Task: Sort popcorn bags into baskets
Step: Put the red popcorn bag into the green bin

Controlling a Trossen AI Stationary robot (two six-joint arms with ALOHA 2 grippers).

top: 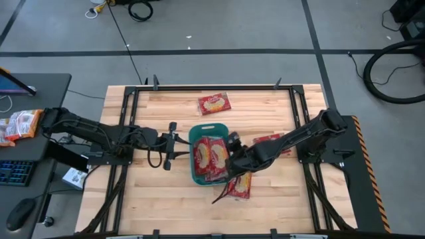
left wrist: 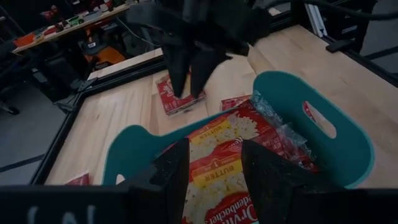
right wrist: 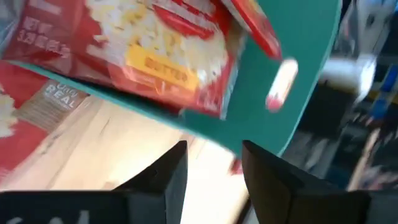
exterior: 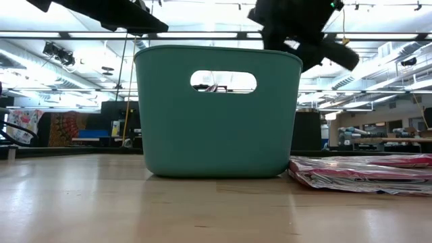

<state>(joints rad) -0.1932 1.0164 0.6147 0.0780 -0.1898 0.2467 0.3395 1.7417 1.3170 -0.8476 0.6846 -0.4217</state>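
The teal basket (top: 210, 154) stands mid-table on its base and holds several red popcorn bags (top: 211, 157), which lie flat and overlapping. My right gripper (top: 232, 149) hangs open over the basket's right rim (right wrist: 249, 106), slanting down, with nothing between its fingers (right wrist: 214, 152). My left gripper (top: 171, 145) waits open just left of the basket, looking over its rim (left wrist: 214, 149). Three more bags lie flat on the table: one at the far side (top: 214, 103), one right of the basket, partly under my right arm (top: 269, 141), and one at the near right (top: 240, 186).
Black frame rails (top: 129, 99) border the wooden table. A side desk at the left carries a keyboard, a mouse and snack packets (top: 20, 125). Bare wood lies near and left of the basket (top: 159, 199). In the low view the near-right bag (exterior: 358, 174) lies beside the basket (exterior: 216, 128).
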